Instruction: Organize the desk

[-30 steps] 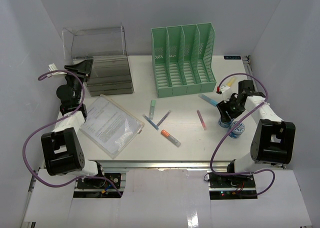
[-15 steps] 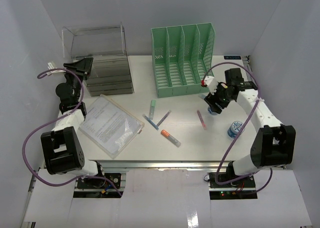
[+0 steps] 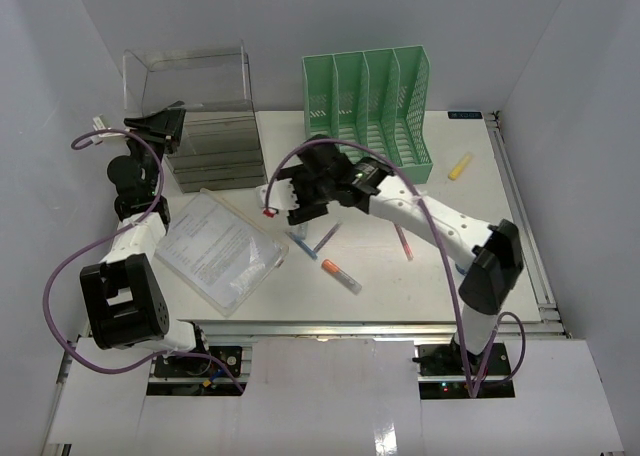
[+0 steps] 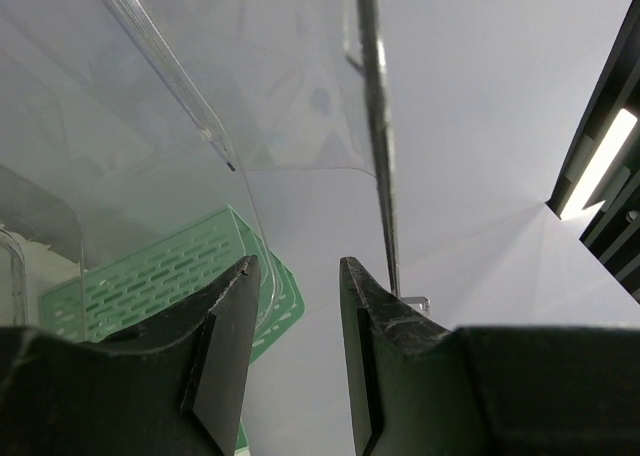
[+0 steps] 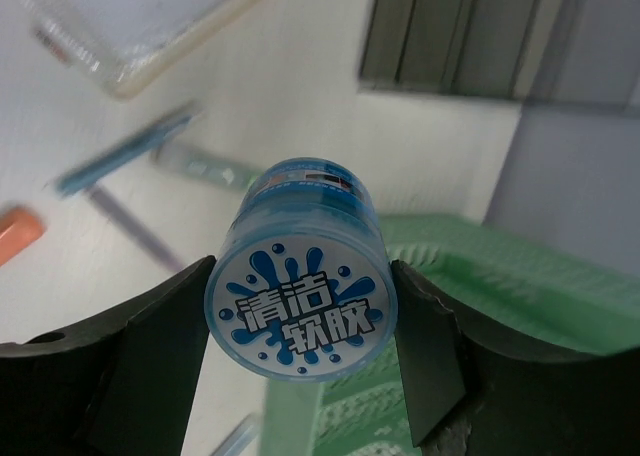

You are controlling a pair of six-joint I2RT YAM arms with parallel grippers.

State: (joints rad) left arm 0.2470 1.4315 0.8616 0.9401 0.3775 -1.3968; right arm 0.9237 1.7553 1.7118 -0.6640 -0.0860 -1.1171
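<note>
white desk (image 3: 400, 284) | below right gripper (image 5: 302, 288) | clamping blue jar (image 5: 300, 311)

A robotics lab cell is indicated: a white bench (image 3: 400, 286) is enclosed by plain white panels (image 3: 300, 26), with robot arms (image 3: 125, 301) bolted on.

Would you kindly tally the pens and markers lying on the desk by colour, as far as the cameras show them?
Yellow marker: 1
Pink pen: 1
Orange marker: 1
Blue pen: 1
Purple pen: 1
Pale green marker: 1
Total in view on the desk: 6; more may be hidden.
</note>
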